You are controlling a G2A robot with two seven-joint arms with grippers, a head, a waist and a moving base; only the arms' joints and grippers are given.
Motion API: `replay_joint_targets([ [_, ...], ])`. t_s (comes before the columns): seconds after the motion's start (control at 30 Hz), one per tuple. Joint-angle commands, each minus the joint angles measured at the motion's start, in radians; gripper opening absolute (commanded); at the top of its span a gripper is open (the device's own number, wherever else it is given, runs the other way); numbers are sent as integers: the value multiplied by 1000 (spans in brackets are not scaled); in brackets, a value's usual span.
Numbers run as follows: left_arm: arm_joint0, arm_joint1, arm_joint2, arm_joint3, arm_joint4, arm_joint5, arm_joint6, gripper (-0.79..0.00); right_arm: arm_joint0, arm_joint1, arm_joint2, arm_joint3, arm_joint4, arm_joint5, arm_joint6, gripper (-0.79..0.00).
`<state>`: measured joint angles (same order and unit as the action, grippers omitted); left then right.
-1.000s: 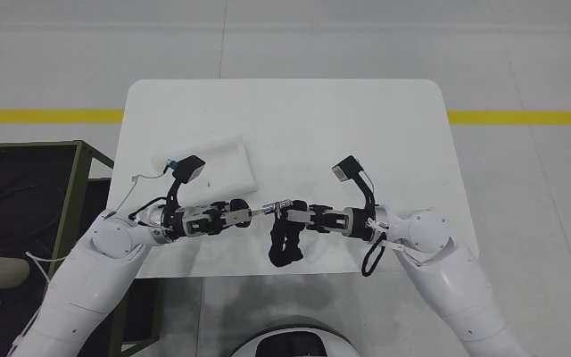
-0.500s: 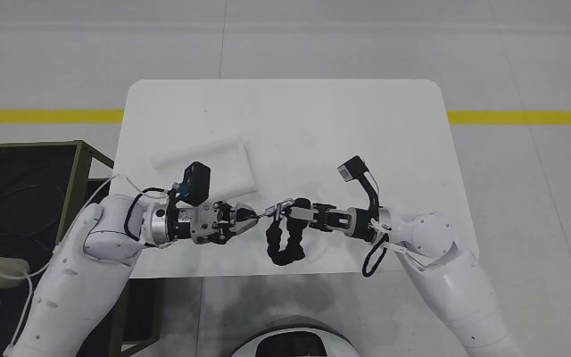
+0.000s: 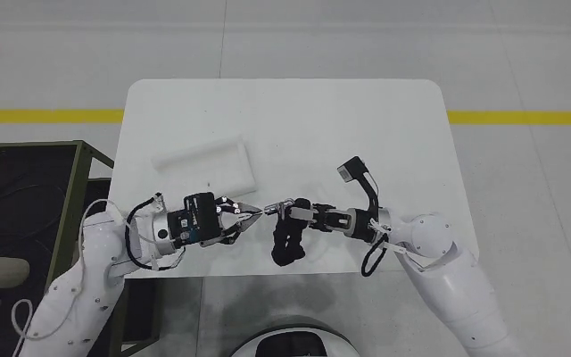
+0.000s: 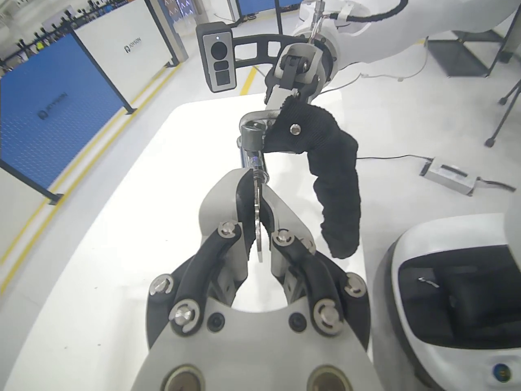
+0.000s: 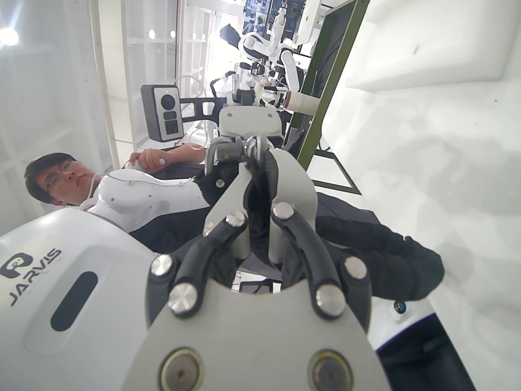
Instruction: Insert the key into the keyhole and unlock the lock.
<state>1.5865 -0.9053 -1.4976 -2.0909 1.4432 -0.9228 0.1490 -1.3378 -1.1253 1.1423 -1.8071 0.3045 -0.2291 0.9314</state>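
Observation:
The lock is a silver cylinder on a cable in a black fabric sleeve, held above the table's near edge. My right gripper is shut on the sleeve just behind the cylinder, and the rest of the sleeve hangs down in a loop. The same grip shows in the right wrist view, with the gripper on black fabric. My left gripper is shut on the flat metal key, edge-on between the pads. The key's tip meets the cylinder's end. From above, the left gripper faces the lock.
A white foam block lies on the white table, behind the left arm. A green-framed black cart stands off the table's left side. The far and right parts of the table are bare.
The left wrist has rolled with the key held at the lock, its camera swinging from the far side down level with the gripper. The right gripper and lock shifted only slightly.

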Motion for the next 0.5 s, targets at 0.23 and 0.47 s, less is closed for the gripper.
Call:
replay_joint_targets([
  [0.23,87,13,26,63,549,350,485,-785,-13,3,2,-4,6,-1,-4,-785],
  [0.47,121,14,25,87,594,462,560,0,-18,4,-11,-5,6,7,-3,-785],
])
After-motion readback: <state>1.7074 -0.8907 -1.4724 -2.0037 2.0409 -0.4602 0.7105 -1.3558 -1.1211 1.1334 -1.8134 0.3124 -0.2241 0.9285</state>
